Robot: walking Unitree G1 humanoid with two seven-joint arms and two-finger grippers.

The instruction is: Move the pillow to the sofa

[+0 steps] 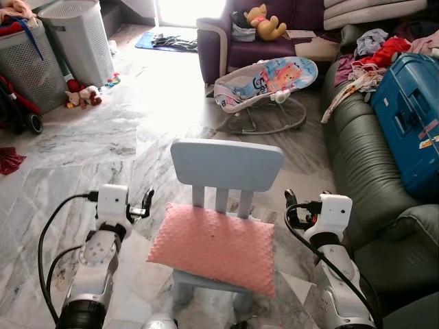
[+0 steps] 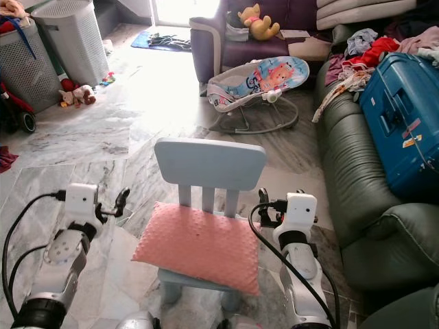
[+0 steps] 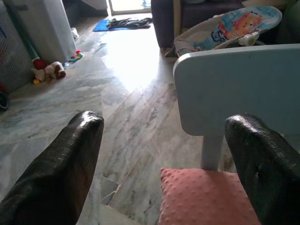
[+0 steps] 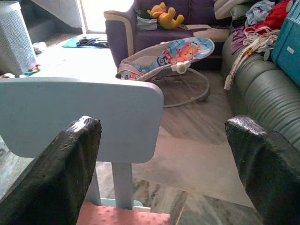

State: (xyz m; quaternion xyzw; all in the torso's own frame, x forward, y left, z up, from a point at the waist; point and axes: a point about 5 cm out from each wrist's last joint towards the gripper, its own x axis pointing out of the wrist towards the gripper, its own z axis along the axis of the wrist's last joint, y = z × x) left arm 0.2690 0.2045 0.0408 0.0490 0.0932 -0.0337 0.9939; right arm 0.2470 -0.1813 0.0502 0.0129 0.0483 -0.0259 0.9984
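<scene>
A pink dotted pillow lies flat on the seat of a small pale-blue child's chair right before me. My left gripper is held up just left of the pillow, open and empty. My right gripper hangs just right of the pillow, also open with nothing between its fingers. In the left wrist view the pillow's corner lies between the two black fingers. The dark green sofa runs along my right side.
A blue suitcase and piled clothes lie on the sofa's far part. A baby bouncer stands beyond the chair, a purple armchair with a yellow plush toy behind it. Laundry baskets are at far left. The floor is marble.
</scene>
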